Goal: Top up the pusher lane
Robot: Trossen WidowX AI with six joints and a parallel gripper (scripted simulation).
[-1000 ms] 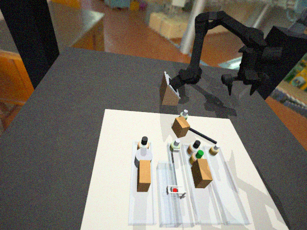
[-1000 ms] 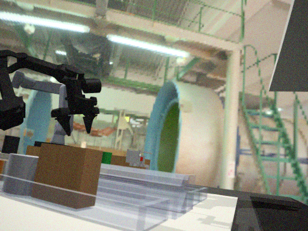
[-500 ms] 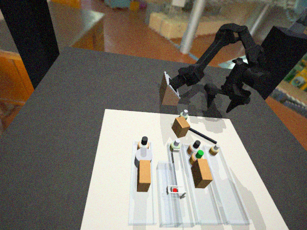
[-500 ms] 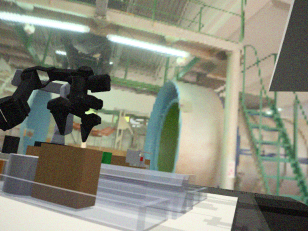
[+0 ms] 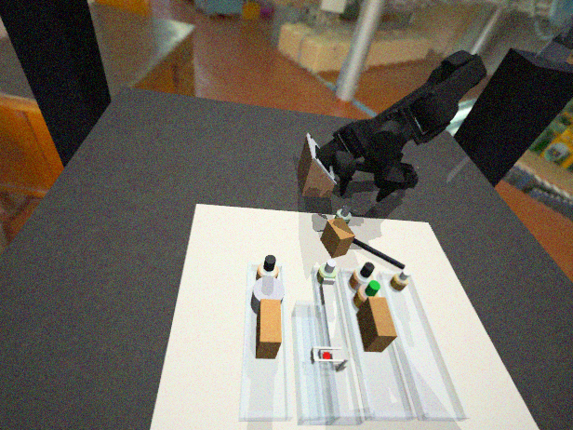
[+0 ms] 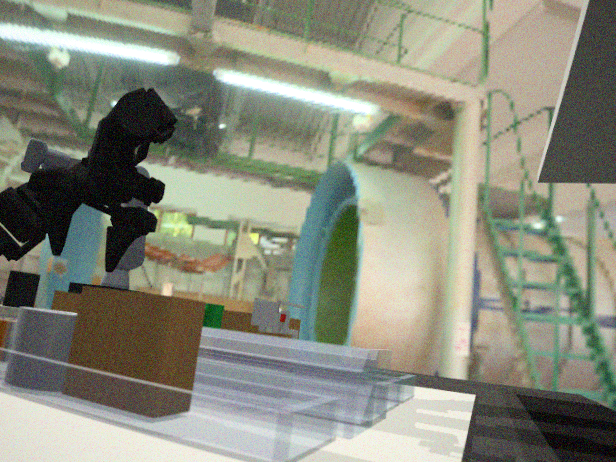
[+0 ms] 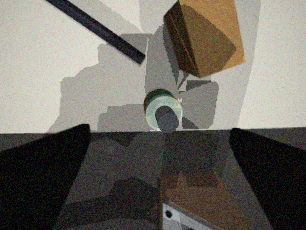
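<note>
While our claw hangs wide open and empty above the table, we see the loose jar just ahead of it, beside a brown box.

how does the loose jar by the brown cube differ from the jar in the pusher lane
The loose jar stands on the white mat, outside any lane, just beyond the brown cube; the lane jar stands between clear walls at its lane's front end. The loose jar is shadowed under the open gripper; the lane jar is well lit. Both are pale green with grey caps, upright, and untouched by the gripper.
</note>
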